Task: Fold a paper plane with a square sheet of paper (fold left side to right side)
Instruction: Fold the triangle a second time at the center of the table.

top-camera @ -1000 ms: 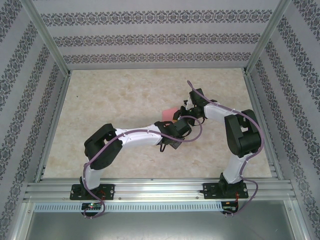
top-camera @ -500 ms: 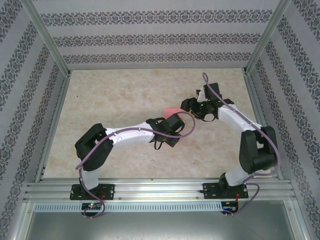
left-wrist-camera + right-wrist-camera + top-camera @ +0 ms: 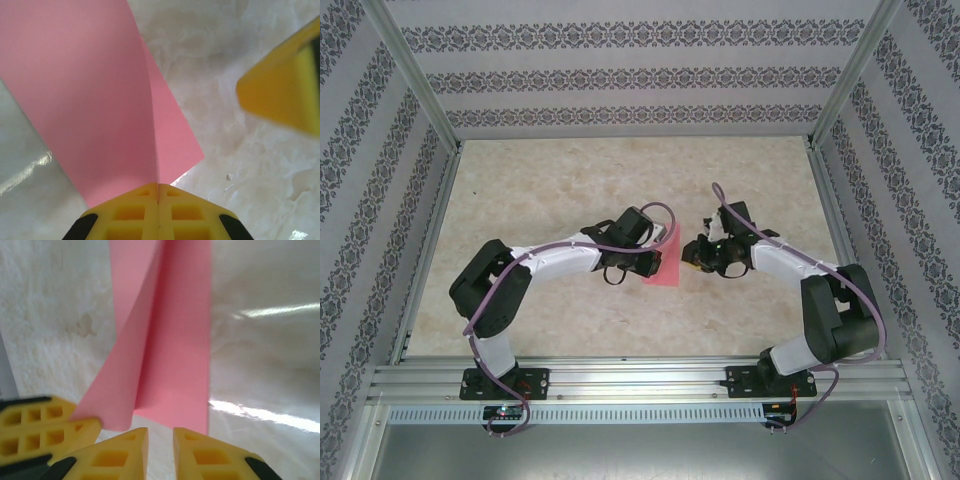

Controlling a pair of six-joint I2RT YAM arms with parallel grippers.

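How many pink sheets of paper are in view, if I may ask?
1. The square sheet of paper is mid-table, pinched by the left gripper, just ahead of the right gripper. Another could hide under the arms.

The beige marbled counter (image 3: 570,180) shows bright glare patches. Striped patterned walls (image 3: 630,75) stand on three sides, with aluminium posts (image 3: 415,75) and a near rail (image 3: 640,380).

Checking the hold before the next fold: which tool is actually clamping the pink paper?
The left tool: its fingers are shut on the folded pink paper. The right tool has its fingers slightly apart with nothing between them.
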